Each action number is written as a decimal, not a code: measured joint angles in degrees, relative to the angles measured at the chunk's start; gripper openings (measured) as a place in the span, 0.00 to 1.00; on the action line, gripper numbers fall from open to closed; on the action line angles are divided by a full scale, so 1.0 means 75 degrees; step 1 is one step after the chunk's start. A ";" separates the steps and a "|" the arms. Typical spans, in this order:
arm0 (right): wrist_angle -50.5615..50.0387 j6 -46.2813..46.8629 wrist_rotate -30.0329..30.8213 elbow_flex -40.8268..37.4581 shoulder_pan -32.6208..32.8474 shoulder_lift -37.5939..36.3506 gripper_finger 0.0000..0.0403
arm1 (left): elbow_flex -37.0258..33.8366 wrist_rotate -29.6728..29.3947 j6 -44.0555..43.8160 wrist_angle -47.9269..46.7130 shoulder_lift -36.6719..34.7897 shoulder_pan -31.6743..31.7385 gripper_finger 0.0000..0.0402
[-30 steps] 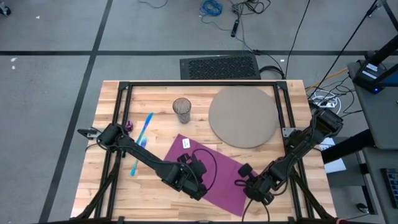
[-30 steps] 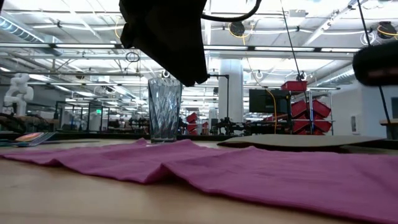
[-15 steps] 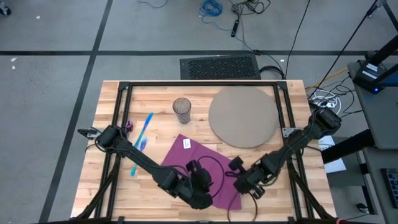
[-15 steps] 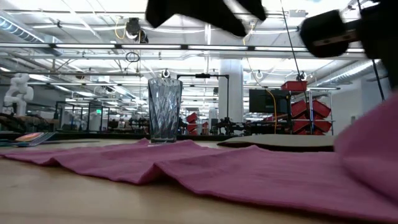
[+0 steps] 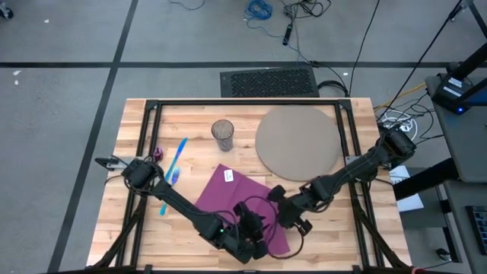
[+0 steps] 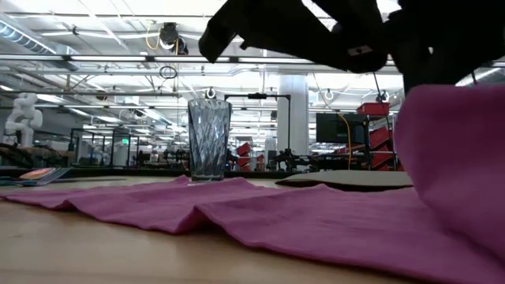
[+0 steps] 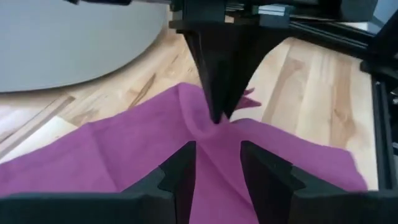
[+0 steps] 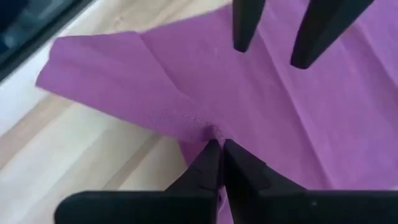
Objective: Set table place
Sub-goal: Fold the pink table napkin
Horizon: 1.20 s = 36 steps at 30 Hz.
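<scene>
The purple napkin lies on the light-wood table, its right part raised and folded toward the left. My right gripper is shut on it. My left gripper is open, its two fingers standing over the napkin's middle just in front of the right gripper's tip. The clear glass stands just left of the round grey-tan mat. Blue cutlery and a small pink piece lie at the left. The red plate is out of view. My left gripper's open fingers stand well above the napkin. My right gripper pinches a raised ridge of the napkin between its two shut fingers, slanting down from the table's right. The held part is lifted clear, and the rest lies on the table.
The black frame rails run around the tabletop. Bare wood shows along the near edge and at the right. A white tag sits on the napkin's far corner.
My right gripper has gone toward the table's left and a little toward the far edge with the napkin's right part, lifting it and folding it over the rest. The napkin's left part has stayed flat. My left gripper has gone toward the near edge and right.
</scene>
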 joint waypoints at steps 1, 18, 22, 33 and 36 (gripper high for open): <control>0.0069 -0.0065 -0.0152 0.0000 -0.0094 0.0000 0.00 | 0.0000 -0.0051 -0.0048 0.0004 0.0000 -0.0025 0.28; 0.0946 -0.1064 -0.2706 0.0009 -0.2084 -0.0009 0.12 | 0.0000 -0.0691 -0.0751 -0.2598 -0.0877 -0.0643 0.28; 0.1027 -0.0672 -0.2721 0.0009 -0.2165 -0.0009 0.30 | 0.0000 -0.0916 -0.0735 -0.2731 -0.0877 -0.0778 0.28; 0.0168 0.0710 -0.2069 -0.0056 -0.1857 -0.0012 0.56 | 0.0003 -0.0843 -0.0751 -0.2863 -0.0874 -0.0888 0.28; -0.0173 0.1046 -0.1735 -0.0268 -0.1428 -0.0012 0.52 | 0.0003 -0.0270 -0.0757 -0.2757 -0.0874 -0.0858 0.28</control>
